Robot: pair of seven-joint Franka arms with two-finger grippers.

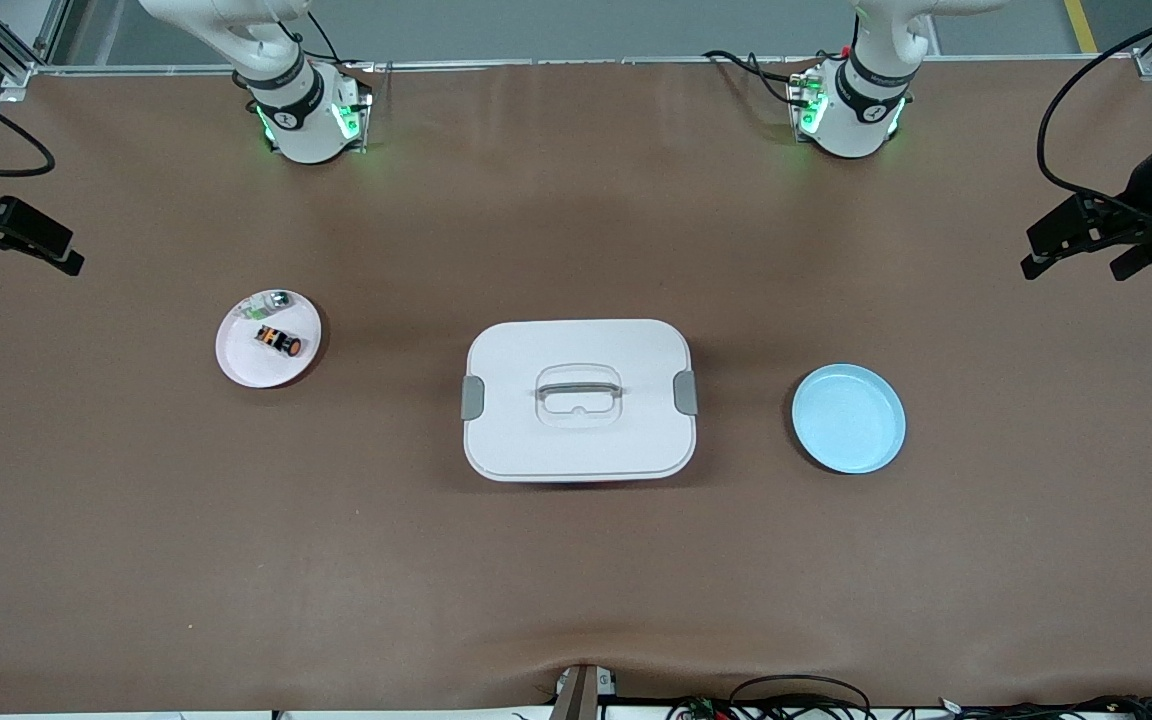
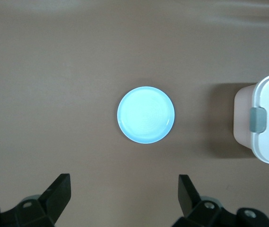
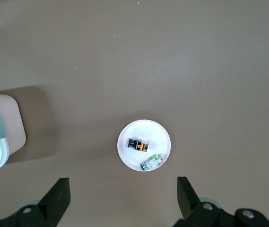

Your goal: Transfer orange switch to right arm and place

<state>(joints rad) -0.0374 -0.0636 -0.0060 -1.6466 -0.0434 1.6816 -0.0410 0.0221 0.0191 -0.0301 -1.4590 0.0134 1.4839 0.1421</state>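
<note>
The orange switch [image 1: 277, 340] lies on its side on a small white plate [image 1: 241, 368] toward the right arm's end of the table. It also shows in the right wrist view [image 3: 139, 145] on that plate [image 3: 146, 127]. My right gripper [image 1: 26, 255] hangs high in the air at that end, open and empty, and looks down on the plate; its fingers [image 3: 61, 189] frame bare table [image 3: 123, 182]. My left gripper [image 1: 1081, 260] hangs high over the left arm's end, open and empty [image 2: 124, 182], above the table near a light blue plate [image 2: 146, 115].
A small clear-silver part with green marking [image 1: 271, 300] shares the white plate [image 3: 152, 162]. A white lidded box with a handle [image 1: 536, 440] stands mid-table. The blue plate [image 1: 848, 418] holds nothing. Brown table covering all round.
</note>
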